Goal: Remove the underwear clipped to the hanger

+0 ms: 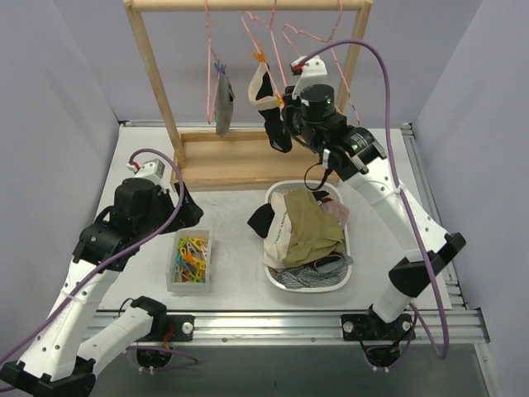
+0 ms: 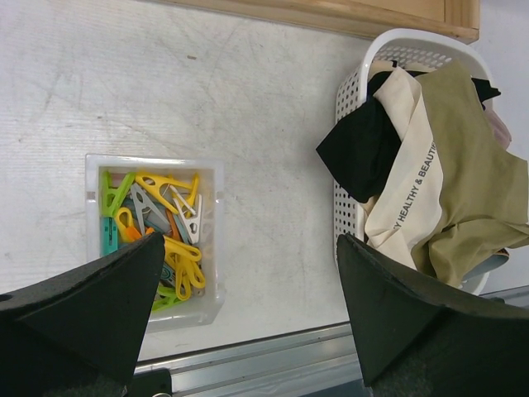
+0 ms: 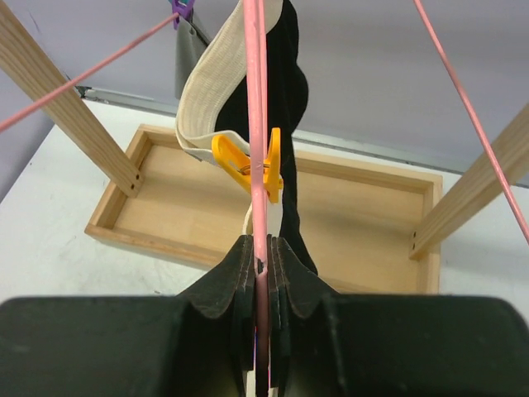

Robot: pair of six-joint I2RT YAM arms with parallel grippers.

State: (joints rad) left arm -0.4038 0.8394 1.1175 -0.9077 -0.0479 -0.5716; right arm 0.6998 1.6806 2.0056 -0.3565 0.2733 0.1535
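Note:
The black-and-white underwear [image 1: 266, 99] hangs from a pink wire hanger [image 3: 261, 124], held by an orange clip [image 3: 248, 161]; its cream band and black cloth [image 3: 286, 99] show in the right wrist view. My right gripper [image 3: 263, 256] is shut on the hanger's wire just below that clip, up at the rack [image 1: 291, 106]. The grey underwear [image 1: 223, 103] hangs further left under a purple clip [image 3: 183, 8]. The olive-green underwear [image 1: 310, 227] lies in the white basket [image 1: 344, 248], also seen from the left wrist [image 2: 471, 157]. My left gripper [image 2: 248, 273] is open and empty, well above the table [image 1: 186, 211].
A wooden rack with a tray base [image 3: 273, 198] stands at the back, with more pink hangers on its top bar. A clear box of coloured clips [image 1: 191, 259] sits left of the basket, right under my left gripper [image 2: 153, 231]. The basket's rim [image 2: 388, 41] is well below and to the right of my left gripper.

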